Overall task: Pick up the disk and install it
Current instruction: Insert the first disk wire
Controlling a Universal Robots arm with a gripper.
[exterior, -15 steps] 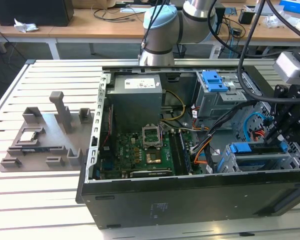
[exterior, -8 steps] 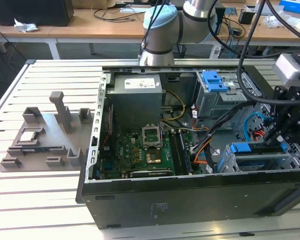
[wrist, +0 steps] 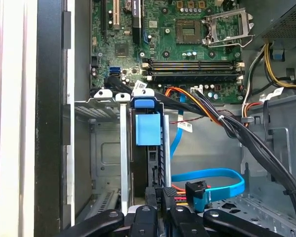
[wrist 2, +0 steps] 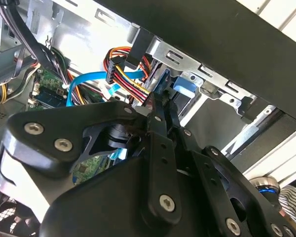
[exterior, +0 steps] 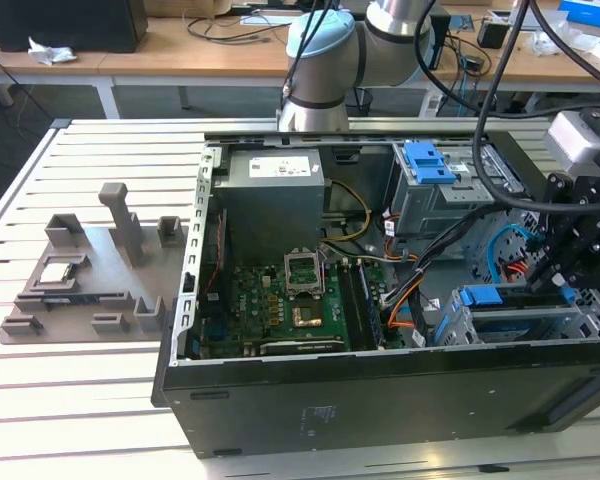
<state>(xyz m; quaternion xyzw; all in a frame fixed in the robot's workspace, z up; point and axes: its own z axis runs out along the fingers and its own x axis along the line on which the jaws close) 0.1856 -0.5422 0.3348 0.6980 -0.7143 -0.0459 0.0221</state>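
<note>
Two fingers (wrist: 170, 200) drawn close together, pinching the end of the disk (wrist: 148, 129) between the tips; same narrow pinch in the second wrist view (wrist 2: 155, 123). Disk on edge in a slot of the drive cage (wrist: 101, 106), blue carrier tab facing the motherboard (wrist: 187, 49), so seated or nearly seated inside the PC case (exterior: 380, 400).

Handling, as judged: rigid metal slab, moderately heavy for its size, smooth sides likely slippery, sensitive to knocks. Plastic carrier springier than the metal body, so best held across the flat faces near the end, not by the blue tab. Blue data cable (wrist: 222, 180) and the orange-red power bundle (wrist: 197, 98) just beside the slot; snag risk.

First wrist view: looks straight along the slot, shows disk alignment against the cage rails and the board beyond. Second wrist view: looks along the fingers from the side, shows tip spacing plus the cable plug (wrist 2: 113, 71) close by, but little of the disk. Exterior view: whole case on the slatted bench (exterior: 80, 400), disk (exterior: 490, 297) in the cage at the exterior view's right, grey parts fixture (exterior: 80, 280) well apart at its left.
</note>
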